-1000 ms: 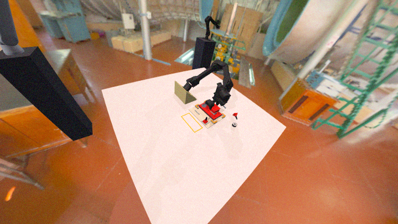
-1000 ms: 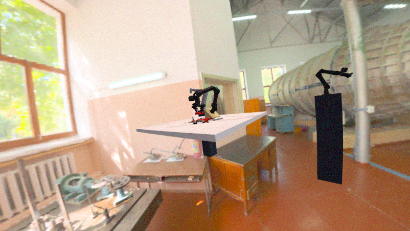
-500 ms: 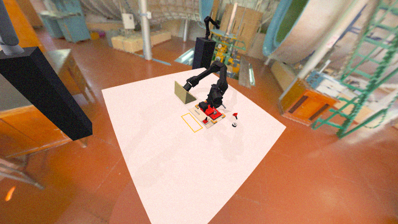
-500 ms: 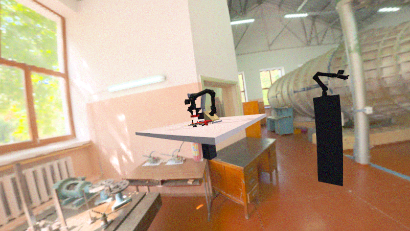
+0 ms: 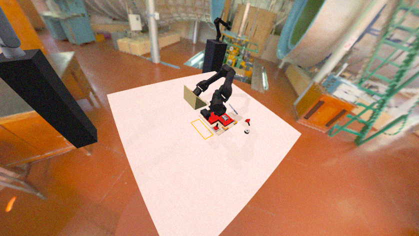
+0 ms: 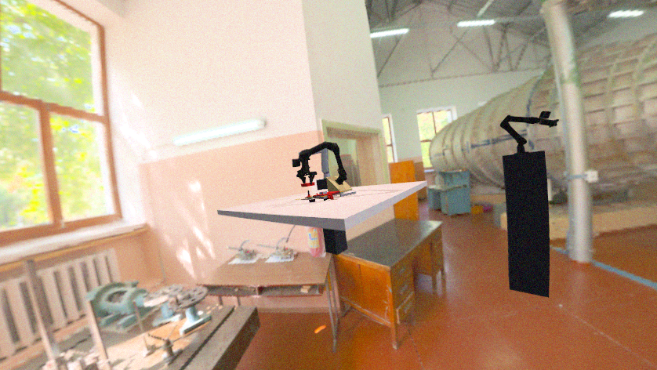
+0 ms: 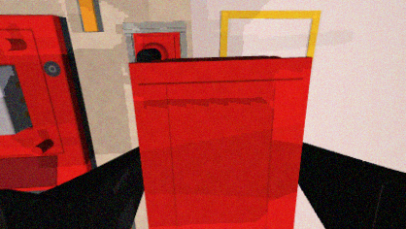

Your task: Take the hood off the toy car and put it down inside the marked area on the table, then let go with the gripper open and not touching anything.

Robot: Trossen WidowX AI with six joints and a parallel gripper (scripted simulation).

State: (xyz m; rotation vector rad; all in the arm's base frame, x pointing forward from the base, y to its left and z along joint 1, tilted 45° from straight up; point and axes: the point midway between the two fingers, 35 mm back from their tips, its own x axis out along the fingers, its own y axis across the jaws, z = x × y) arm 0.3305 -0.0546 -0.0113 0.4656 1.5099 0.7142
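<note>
The red hood [image 5: 213, 118] [image 6: 307, 184] [image 7: 219, 109] is off the car and held level in the air. My gripper [image 6: 306, 180] [image 7: 218, 151] is shut on its two sides; in the top view the arm hides the fingertips. The red toy car [image 5: 230, 120] [image 7: 41, 109] sits on a tan board [image 7: 109, 104], its grey engine bared, left of the hood in the wrist view. The marked area, a yellow outline [image 5: 195, 120] [image 7: 269, 15], lies flat on the table beside the board. In the wrist view it shows beyond the hood's far edge, to the right. Nothing lies inside its visible part.
A small red part with a black peg [image 5: 216, 127] [image 7: 172, 41] sits in a grey frame on the board, near the marked area. A tan upright panel [image 5: 192, 99] [image 6: 339, 185] stands behind. A loose red part [image 5: 247, 120], a small wheel [image 5: 246, 131] and a thin rod [image 5: 233, 108] lie beyond the car.
</note>
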